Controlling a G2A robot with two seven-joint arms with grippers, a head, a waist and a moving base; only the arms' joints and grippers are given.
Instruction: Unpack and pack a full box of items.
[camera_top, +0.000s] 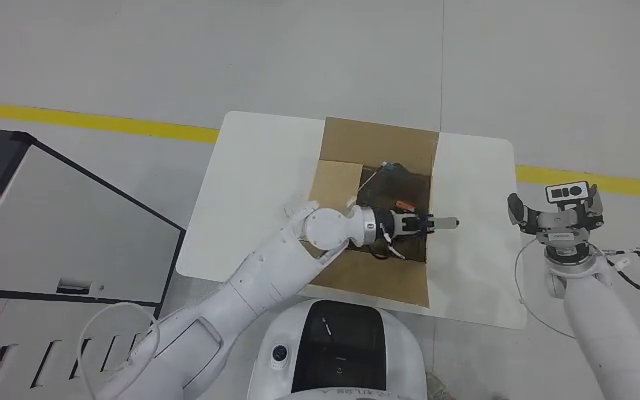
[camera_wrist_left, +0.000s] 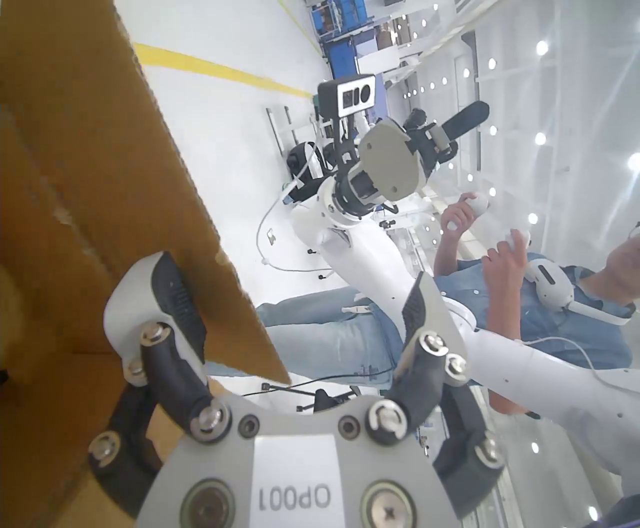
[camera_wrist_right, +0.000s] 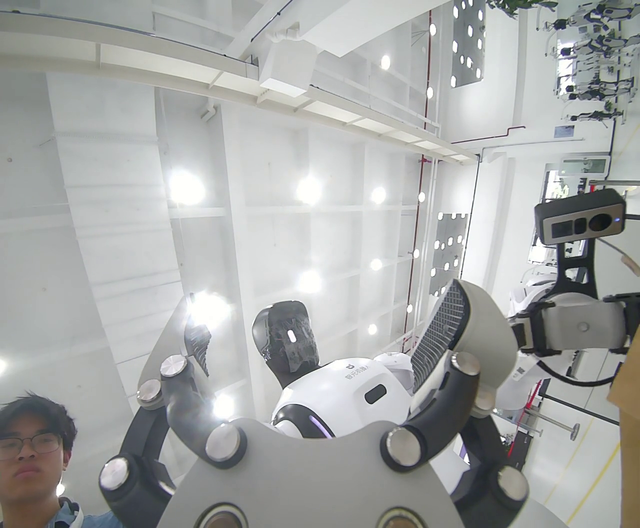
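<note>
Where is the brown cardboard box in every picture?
Top view: the cardboard box lies open in the middle of the white table.
Left wrist view: its brown flap is next to the open left gripper.
Right wrist view: a brown strip beside the left arm.
Shared landmark: the open right gripper.

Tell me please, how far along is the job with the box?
Done: the box stands open on the table. In hand: the left end effector, open and empty, is at the box's right wall. Left: dark items lie inside, so the unpacking and the repacking both seem yet to come. The right end effector is open and empty, beside the table's right edge.
</note>
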